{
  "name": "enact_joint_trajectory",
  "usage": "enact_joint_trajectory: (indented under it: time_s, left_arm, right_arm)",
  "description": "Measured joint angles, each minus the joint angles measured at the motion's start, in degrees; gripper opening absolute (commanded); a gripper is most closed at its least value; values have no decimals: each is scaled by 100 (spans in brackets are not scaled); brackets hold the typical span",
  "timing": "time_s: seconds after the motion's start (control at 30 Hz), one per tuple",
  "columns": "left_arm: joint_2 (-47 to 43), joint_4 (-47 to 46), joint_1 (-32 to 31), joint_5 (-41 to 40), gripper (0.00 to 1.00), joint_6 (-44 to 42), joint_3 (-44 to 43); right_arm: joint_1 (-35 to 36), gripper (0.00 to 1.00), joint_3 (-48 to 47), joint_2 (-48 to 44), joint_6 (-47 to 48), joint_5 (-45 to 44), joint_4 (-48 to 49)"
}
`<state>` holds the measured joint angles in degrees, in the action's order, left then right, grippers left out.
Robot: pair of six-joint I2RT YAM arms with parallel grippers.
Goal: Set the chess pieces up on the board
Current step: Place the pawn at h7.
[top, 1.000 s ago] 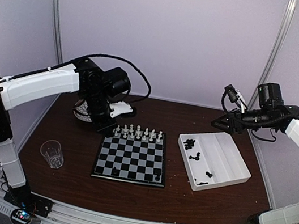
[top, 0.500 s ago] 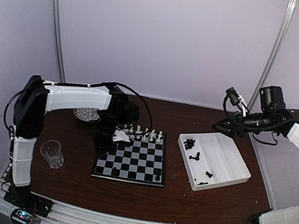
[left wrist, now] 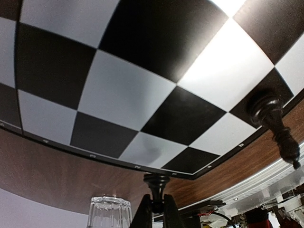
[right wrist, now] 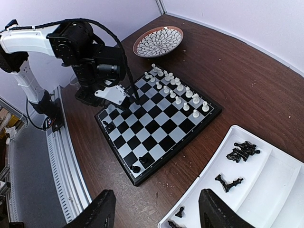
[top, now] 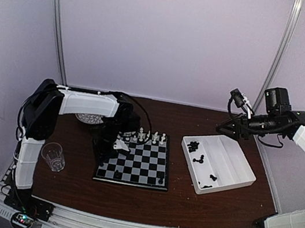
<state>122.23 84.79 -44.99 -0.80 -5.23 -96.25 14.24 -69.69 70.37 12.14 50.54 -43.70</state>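
Observation:
The board (top: 138,161) lies mid-table, with white chess pieces (top: 147,136) in its two far rows and a few black ones (top: 161,180) near its front edge. My left gripper (top: 117,145) is low over the board's left side, shut on a small black piece (left wrist: 156,187), which it holds just above the board (left wrist: 123,99) near a corner. Another black piece (left wrist: 271,118) stands on the board nearby. My right gripper (top: 224,126) hangs open and empty above the table behind the tray. Its view shows the board (right wrist: 161,118).
A white compartmented tray (top: 230,174) at the right holds several loose black pieces (top: 194,147). A drinking glass (top: 53,156) stands left of the board. A round patterned plate (top: 88,118) sits behind the left arm.
My left arm has swung from the plate down to the board's left side and lowered the gripper with the black piece. The right arm has barely moved.

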Motion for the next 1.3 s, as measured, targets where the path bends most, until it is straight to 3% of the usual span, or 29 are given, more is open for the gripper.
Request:
enact_joint_trajectory:
  time_s: [0.73, 0.93, 1.13, 1.27, 1.3]
  left_arm:
    - [358, 83, 11, 94, 15, 46, -293]
    - [393, 83, 33, 81, 22, 72, -323]
    - [393, 83, 33, 116, 36, 96, -356]
    - [382, 83, 33, 260, 69, 103, -472]
    - [326, 81, 33, 387, 70, 136, -546]
  right_arm:
    - [0, 64, 55, 2, 17, 22, 20]
    - [0, 64, 68, 2, 24, 26, 20]
    - [0, 64, 70, 2, 55, 44, 20]
    - [0, 64, 70, 2, 79, 48, 15]
    - [0, 64, 68, 2, 105, 48, 11]
